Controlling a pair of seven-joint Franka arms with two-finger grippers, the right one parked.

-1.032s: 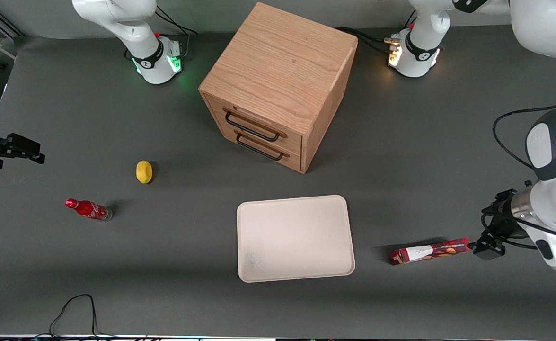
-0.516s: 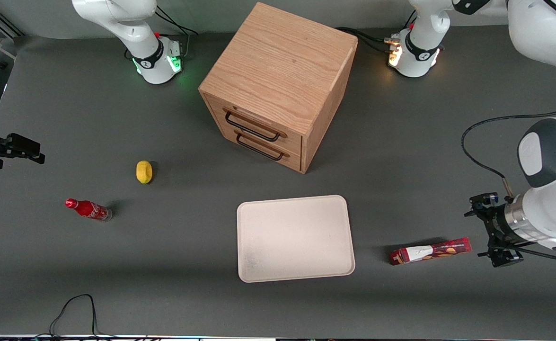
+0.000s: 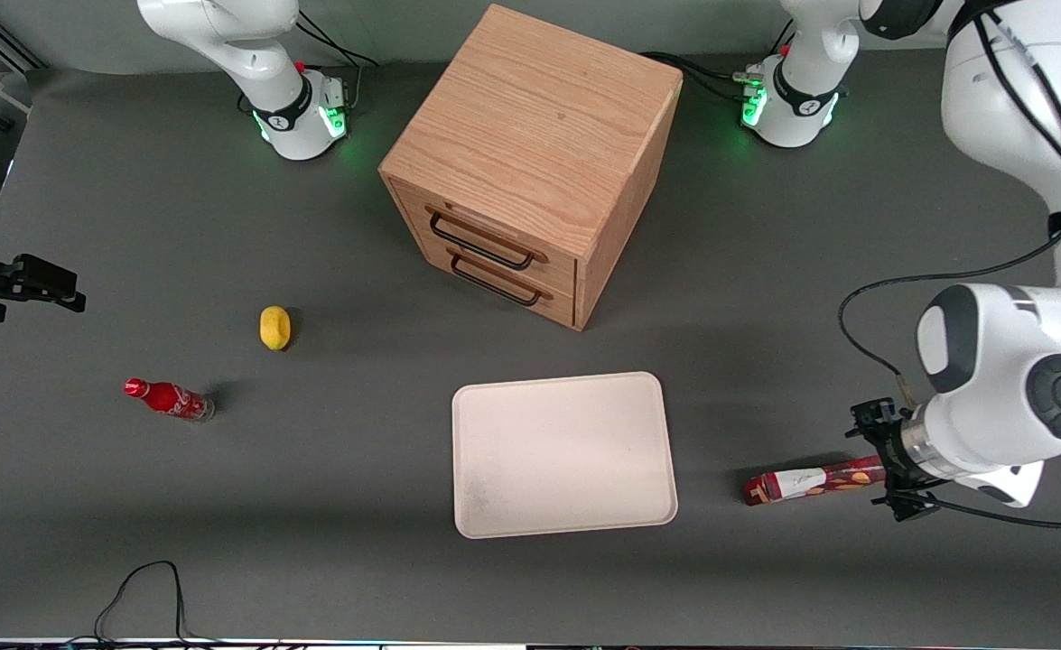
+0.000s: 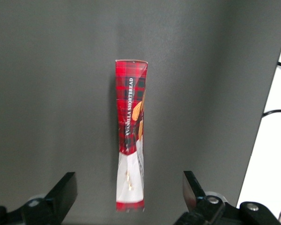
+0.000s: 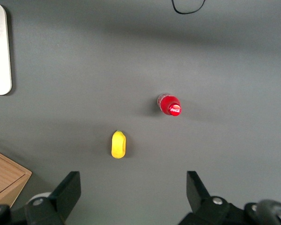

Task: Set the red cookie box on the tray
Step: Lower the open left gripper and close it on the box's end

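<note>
The red cookie box (image 3: pixel 810 481) lies flat on the dark table, beside the tray (image 3: pixel 563 454) toward the working arm's end. Its white-label end points at the tray. The cream-white tray holds nothing. My gripper (image 3: pixel 891 474) hangs over the box's other end, and the arm covers that tip in the front view. In the left wrist view the box (image 4: pixel 130 136) runs lengthwise away from the gripper (image 4: pixel 128 197). The gripper is open, its fingers (image 4: pixel 65 190) spread wide to either side of the box's white end, not touching it.
A wooden drawer cabinet (image 3: pixel 530 162) stands farther from the front camera than the tray. Toward the parked arm's end lie a yellow object (image 3: pixel 274 327) and a small red soda bottle (image 3: pixel 169 398). A black cable (image 3: pixel 146 587) loops near the table's front edge.
The working arm has come down lower over the cookie box. The box and tray have not moved.
</note>
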